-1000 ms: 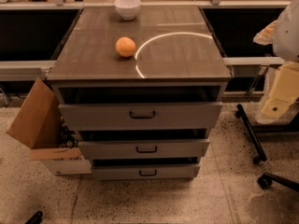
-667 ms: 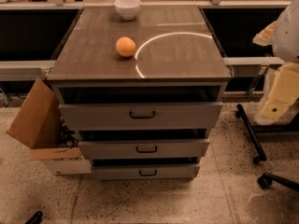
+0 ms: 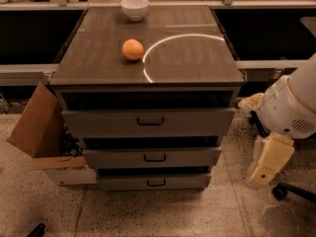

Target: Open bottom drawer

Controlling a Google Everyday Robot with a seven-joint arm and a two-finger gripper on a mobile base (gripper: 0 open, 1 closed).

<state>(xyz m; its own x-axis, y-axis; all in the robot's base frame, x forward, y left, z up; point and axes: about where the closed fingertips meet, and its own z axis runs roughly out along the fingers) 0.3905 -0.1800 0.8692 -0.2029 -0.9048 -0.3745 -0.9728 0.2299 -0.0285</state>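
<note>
cabinet top (image 3: 187,58): bowl (image 3: 134,8) sat at the back edge, left of centre; orange (image 3: 133,49) in front of it, apart, on the left half
drawers: three stacked under the top; top drawer (image 3: 148,122) over middle drawer (image 3: 153,158) over bottom drawer (image 3: 154,182), lowest, just above the floor
cardboard box (image 3: 42,127): on the floor, against the cabinet's left side, beside the lower drawers
my gripper (image 3: 266,163): right of the cabinet, apart from it, about level with the middle drawer
chair base (image 3: 291,191): on the floor, just below-right of my gripper
</note>
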